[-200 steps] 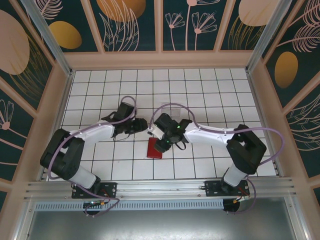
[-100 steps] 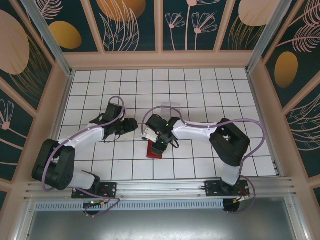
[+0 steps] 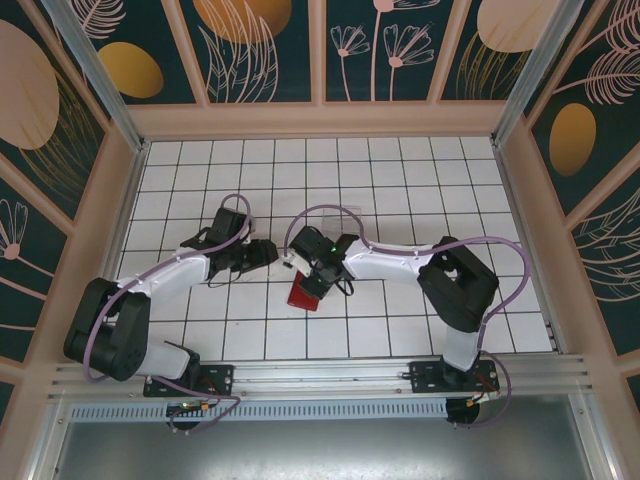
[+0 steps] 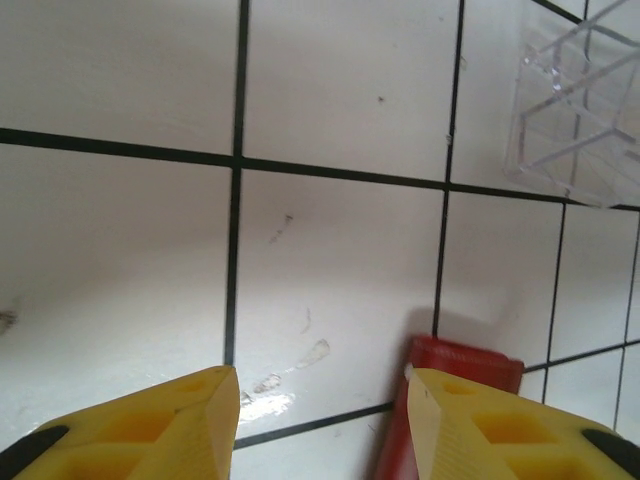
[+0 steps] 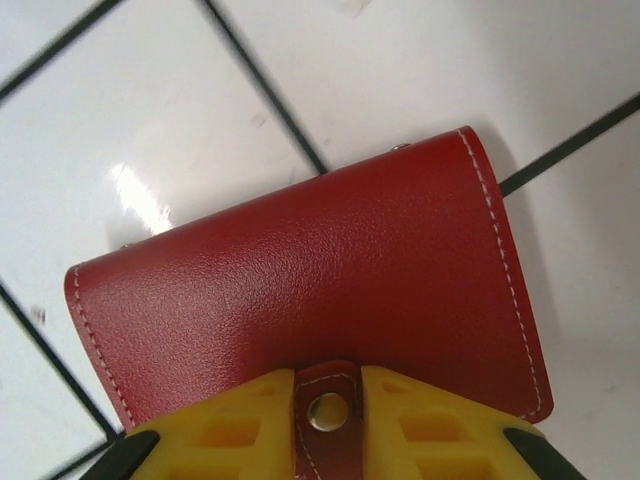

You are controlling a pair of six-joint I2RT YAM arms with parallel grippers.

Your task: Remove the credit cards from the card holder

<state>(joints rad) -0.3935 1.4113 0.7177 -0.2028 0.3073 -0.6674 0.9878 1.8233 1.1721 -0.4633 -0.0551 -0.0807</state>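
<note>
The red card holder (image 5: 300,270) lies folded shut on the white tiles, its stitched outer face up. My right gripper (image 5: 328,378) is shut on its small red tab (image 5: 326,410), with the metal snap showing between the yellow fingers. From above, the card holder (image 3: 302,297) sits just below the right gripper (image 3: 316,279), one edge tilted up. My left gripper (image 3: 268,252) hovers open about one tile to the left. Between its yellow fingertips (image 4: 215,400) is bare tile, and a corner of the card holder (image 4: 460,362) shows behind its right finger. The credit cards are hidden.
A clear plastic stand (image 4: 580,105) stands on the tiles beyond the left gripper, near the right arm's forearm. Purple cables loop over both arms. Wooden walls (image 3: 120,190) fence the tiled floor on three sides.
The right gripper's fingers have closed on the card holder's tab, and the holder has shifted and tilted slightly. The left arm drew back to the left.
</note>
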